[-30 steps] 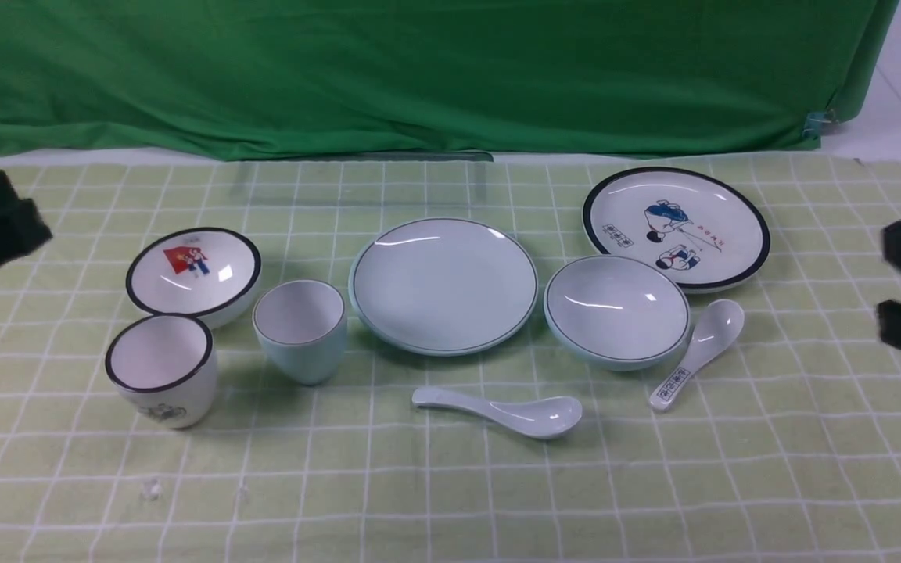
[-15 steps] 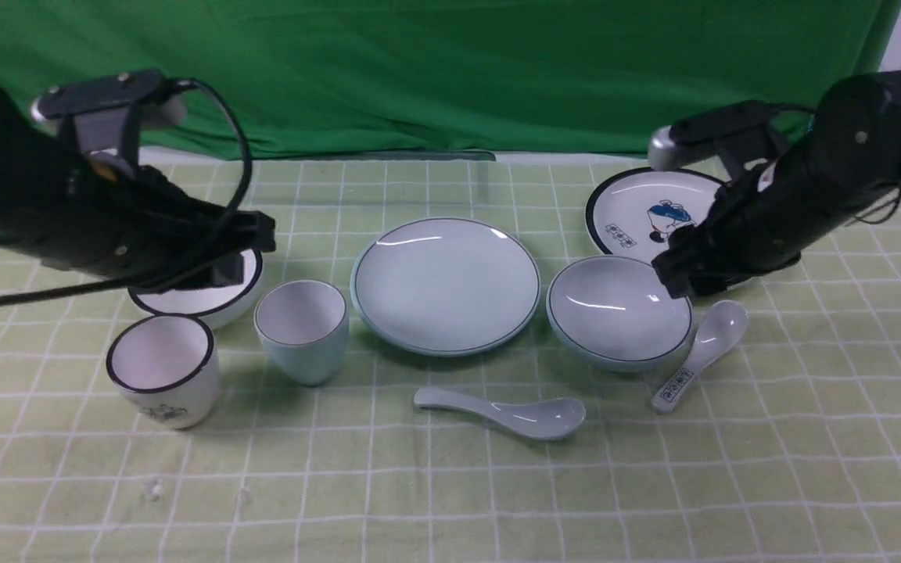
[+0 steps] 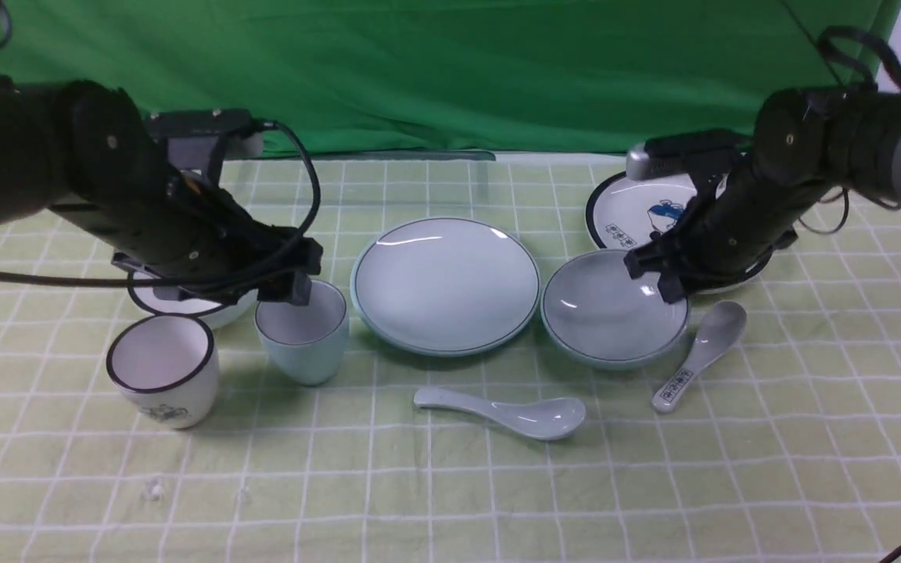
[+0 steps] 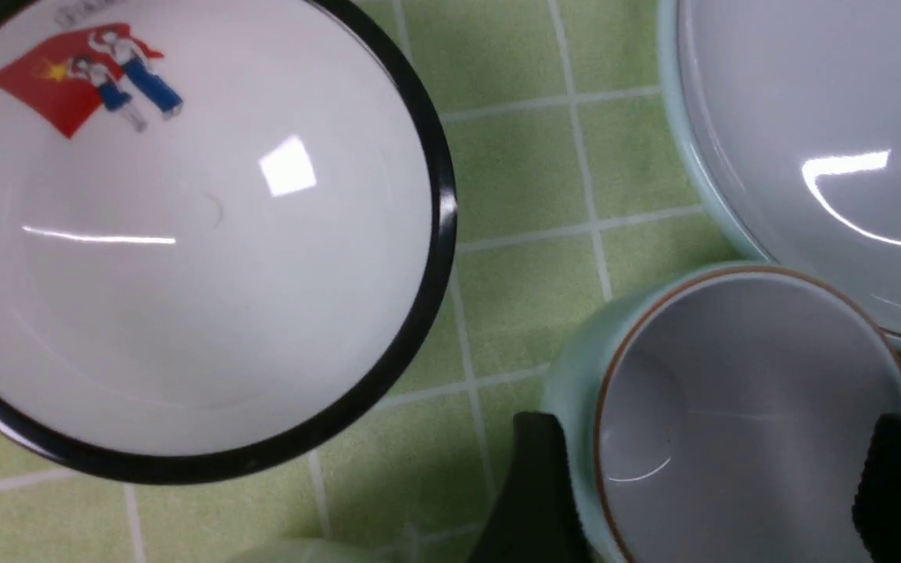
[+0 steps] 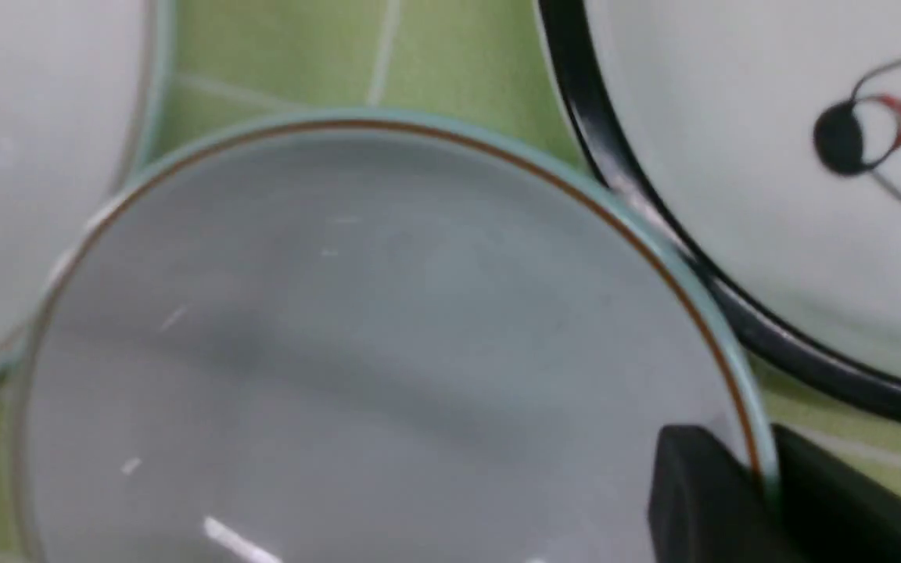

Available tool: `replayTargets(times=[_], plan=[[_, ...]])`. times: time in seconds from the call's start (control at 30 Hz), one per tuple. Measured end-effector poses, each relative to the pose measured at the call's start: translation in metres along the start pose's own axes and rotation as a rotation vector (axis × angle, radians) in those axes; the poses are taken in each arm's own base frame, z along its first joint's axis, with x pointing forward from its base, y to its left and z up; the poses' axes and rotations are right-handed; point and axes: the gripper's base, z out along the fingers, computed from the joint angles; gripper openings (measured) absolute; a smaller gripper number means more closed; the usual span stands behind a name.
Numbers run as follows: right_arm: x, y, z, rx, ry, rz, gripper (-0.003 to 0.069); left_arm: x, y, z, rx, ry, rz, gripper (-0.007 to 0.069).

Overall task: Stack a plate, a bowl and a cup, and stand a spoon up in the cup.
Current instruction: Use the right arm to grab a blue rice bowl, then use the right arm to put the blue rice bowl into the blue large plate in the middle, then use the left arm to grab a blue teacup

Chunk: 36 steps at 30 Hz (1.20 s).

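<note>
Cup (image 3: 304, 344) left, plate (image 3: 446, 285) between — (bowl (image 3: 615, 320) right)

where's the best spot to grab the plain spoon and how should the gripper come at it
Probably mid-handle, from above, fingers either side: the plain spoon lies flat with nothing over it, its handle slim and running roughly left to right, the bowl end wider.

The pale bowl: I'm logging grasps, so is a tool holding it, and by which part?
Yes, the right tool grips the pale bowl by its rim.
</note>
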Motion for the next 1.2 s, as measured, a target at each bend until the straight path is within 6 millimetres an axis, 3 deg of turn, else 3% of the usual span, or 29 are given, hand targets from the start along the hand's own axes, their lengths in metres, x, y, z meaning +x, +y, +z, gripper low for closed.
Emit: replayTargets(times=[0.2, 0.27, 0.37, 0.47, 0.53, 0.57, 0.63, 0.73, 0.83, 0.97, 1.07, 1.17, 1.2], plan=[[-0.036, 0.016, -0.038, -0.127, -0.117, -0.052, 0.0071, 0.005, 0.004, 0.023, -0.009, 0.048, -0.002, 0.0492], [-0.043, 0.024, -0.04, -0.165, -0.157, -0.059, 0.0071, 0.006, 0.005, 0.027, -0.011, 0.057, 0.003, 0.048], [-0.054, 0.049, -0.026, -0.205, -0.224, -0.091, 0.0071, 0.007, 0.006, 0.037, -0.012, 0.066, 0.007, 0.0414], [-0.053, 0.072, 0.008, -0.228, -0.208, -0.113, 0.0071, 0.007, 0.007, 0.041, -0.012, 0.063, 0.005, 0.0309], [-0.053, 0.077, 0.019, -0.235, -0.196, -0.114, 0.0071, 0.007, 0.007, 0.043, -0.013, 0.056, 0.013, 0.0262], [-0.052, 0.085, 0.032, -0.246, -0.179, -0.111, 0.0071, 0.005, 0.007, 0.044, -0.015, 0.038, 0.03, 0.0197], [-0.051, 0.088, 0.042, -0.251, -0.165, -0.107, 0.0071, 0.004, 0.007, 0.044, -0.015, 0.029, 0.043, 0.0155], [-0.053, 0.091, 0.051, -0.259, -0.16, -0.093, 0.0073, 0.002, 0.008, 0.044, -0.018, 0.003, 0.067, 0.0019], [-0.055, 0.091, 0.049, -0.259, -0.163, -0.091, 0.0119, 0.001, 0.007, 0.043, -0.01, 0.002, 0.069, -0.0003], [-0.056, 0.092, 0.044, -0.272, -0.134, -0.112, 0.0234, -0.007, 0.001, 0.033, 0.03, 0.011, 0.052, -0.0003], [-0.064, 0.092, 0.018, -0.291, -0.129, -0.188, 0.0347, -0.031, -0.016, 0.015, 0.102, -0.045, 0.074, -0.0003], [-0.072, 0.092, -0.009, -0.288, -0.165, -0.234, 0.0372, -0.044, -0.029, 0.009, 0.128, -0.077, 0.112, -0.0003], [-0.076, 0.089, -0.029, -0.265, -0.192, -0.267, 0.0379, -0.055, -0.04, 0.01, 0.147, -0.09, 0.143, -0.0003]])
